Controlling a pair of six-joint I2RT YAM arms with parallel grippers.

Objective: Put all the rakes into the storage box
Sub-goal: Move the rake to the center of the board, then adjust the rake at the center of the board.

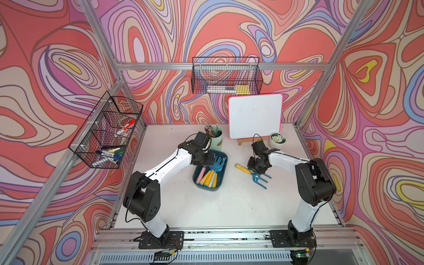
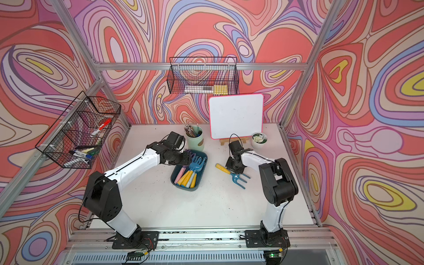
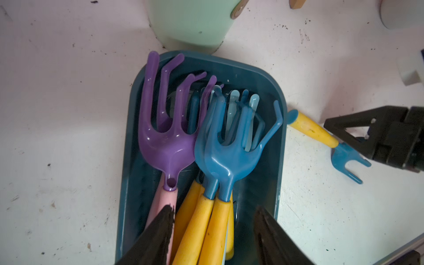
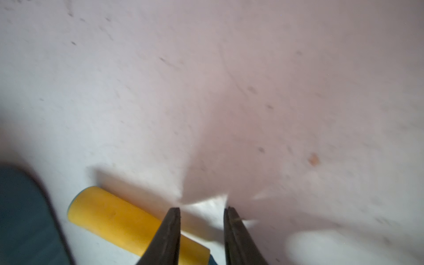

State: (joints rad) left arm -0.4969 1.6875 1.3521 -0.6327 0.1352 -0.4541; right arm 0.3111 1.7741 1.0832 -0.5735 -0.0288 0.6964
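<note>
On the table (image 1: 229, 206), just beside the storage box (image 1: 207, 189) on the right arm's side and not touching it, the rake (image 1: 244, 170) lies flat, its yellow handle end towards the box and its blue three-pronged head away from it. Over the neck, where handle meets head, hangs the right tool (image 4: 203, 209). Its jaws are parted, with bare table showing between them and the handle passing under one finger, so nothing is gripped. Above the box hovers the left tool (image 3: 214, 207), likewise spread and empty, over the other rakes (image 3: 229, 149) lying there. The rake looks like light, rigid moulded plastic. Its handle is smooth, round and tapered, so it may roll or slide out of a loose pinch. The best hold is probably across the handle near the neck, square to its length, since the thin prongs offer a poor grip.
</note>
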